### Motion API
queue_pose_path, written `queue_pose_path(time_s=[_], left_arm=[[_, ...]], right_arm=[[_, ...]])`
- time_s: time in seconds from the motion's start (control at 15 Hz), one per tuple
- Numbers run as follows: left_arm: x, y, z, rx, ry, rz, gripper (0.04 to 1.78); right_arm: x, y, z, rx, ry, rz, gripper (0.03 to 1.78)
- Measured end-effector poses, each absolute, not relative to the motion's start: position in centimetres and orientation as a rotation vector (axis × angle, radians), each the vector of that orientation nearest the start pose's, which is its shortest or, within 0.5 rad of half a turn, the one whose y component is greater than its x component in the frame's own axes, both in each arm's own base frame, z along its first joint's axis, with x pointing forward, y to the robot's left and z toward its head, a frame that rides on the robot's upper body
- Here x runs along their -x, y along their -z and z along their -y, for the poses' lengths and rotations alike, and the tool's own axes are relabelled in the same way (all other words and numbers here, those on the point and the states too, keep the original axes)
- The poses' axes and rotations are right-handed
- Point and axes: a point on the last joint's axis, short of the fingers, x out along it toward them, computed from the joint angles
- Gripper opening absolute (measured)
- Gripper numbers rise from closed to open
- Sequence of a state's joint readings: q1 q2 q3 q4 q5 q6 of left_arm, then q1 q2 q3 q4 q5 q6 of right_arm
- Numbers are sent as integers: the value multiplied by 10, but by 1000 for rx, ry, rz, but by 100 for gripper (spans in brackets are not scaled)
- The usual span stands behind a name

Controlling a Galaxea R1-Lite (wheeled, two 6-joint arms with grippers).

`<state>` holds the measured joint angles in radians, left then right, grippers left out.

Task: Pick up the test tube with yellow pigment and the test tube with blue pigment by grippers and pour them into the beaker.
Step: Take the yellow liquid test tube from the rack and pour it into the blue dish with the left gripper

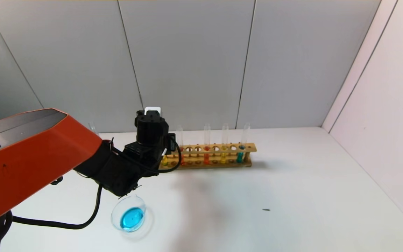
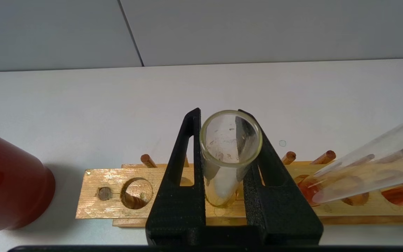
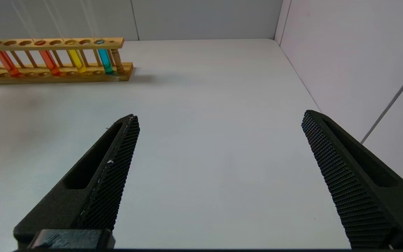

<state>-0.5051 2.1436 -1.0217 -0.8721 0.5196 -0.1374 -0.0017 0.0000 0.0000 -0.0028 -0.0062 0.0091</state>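
Observation:
My left gripper [image 1: 152,134] is at the left end of the wooden rack [image 1: 219,148]. In the left wrist view it [image 2: 219,112] is shut on the test tube with yellow pigment [image 2: 227,157], one finger on each side. The tube stands upright in its rack hole, with yellow liquid low down [image 1: 164,161]. The test tube with blue pigment [image 1: 240,155] stands at the rack's right end and also shows in the right wrist view [image 3: 105,61]. The beaker [image 1: 115,213] sits near my left arm and holds blue liquid. My right gripper [image 3: 219,115] is open and empty over bare table.
A dark red cup [image 2: 9,189] stands just left of the rack [image 2: 110,178]. Orange-red tubes [image 1: 206,155] and a golden-yellow tube [image 1: 224,155] stand in the rack; one orange tube [image 2: 362,168] is close beside my left gripper. A wall runs along the table's right.

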Motion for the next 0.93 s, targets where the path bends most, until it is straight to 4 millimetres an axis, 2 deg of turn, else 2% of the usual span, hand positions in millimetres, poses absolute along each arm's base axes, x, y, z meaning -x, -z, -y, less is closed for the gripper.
queue_pose_path(time_s=[0.2, 0.93], left_arm=[[-356, -109, 185, 6, -27, -208, 34], [-345, -155, 176, 5, -28, -184, 35]], right_arm=[[23, -76, 0, -9, 7, 3, 170], [23, -76, 0, -9, 7, 2, 170]])
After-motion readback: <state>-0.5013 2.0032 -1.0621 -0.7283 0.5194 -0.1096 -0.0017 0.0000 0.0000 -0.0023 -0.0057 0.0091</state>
